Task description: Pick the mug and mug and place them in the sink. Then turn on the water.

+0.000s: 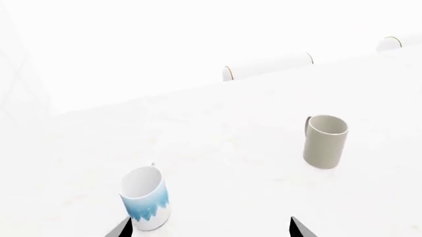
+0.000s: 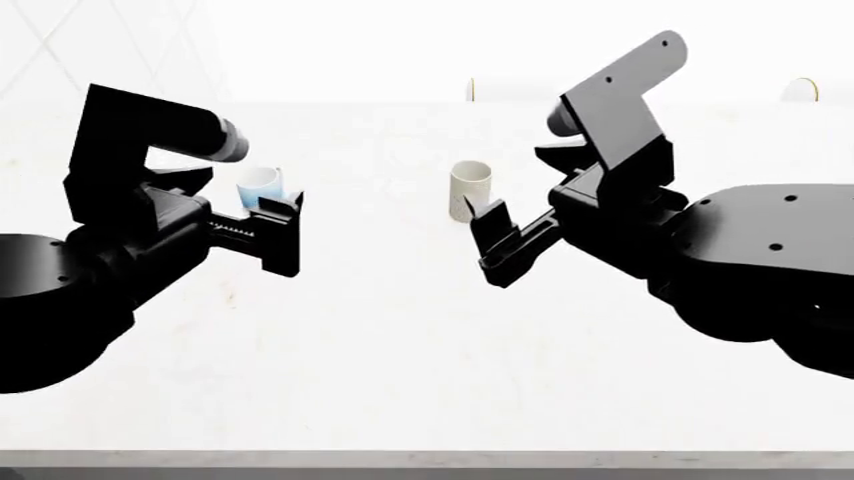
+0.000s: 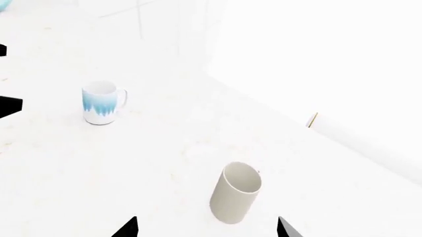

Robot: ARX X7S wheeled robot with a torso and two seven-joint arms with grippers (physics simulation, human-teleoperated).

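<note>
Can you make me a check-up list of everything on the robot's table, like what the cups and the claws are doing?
Surface: white counter, pale and bare around the cups.
Job's things: blue-patterned mug stands upright in front of the left gripper; cream mug stands upright in front of the right gripper. The two mugs stand apart. No sink or tap in view.
Clutter: nothing seen on the counter besides the mugs and the white rolls.
Grippers: both open and empty, each held above the counter short of its mug, not touching it.
Cables: nothing seen.
Surroundings: white wall behind the counter; white rolls lie along the back edge.
</note>
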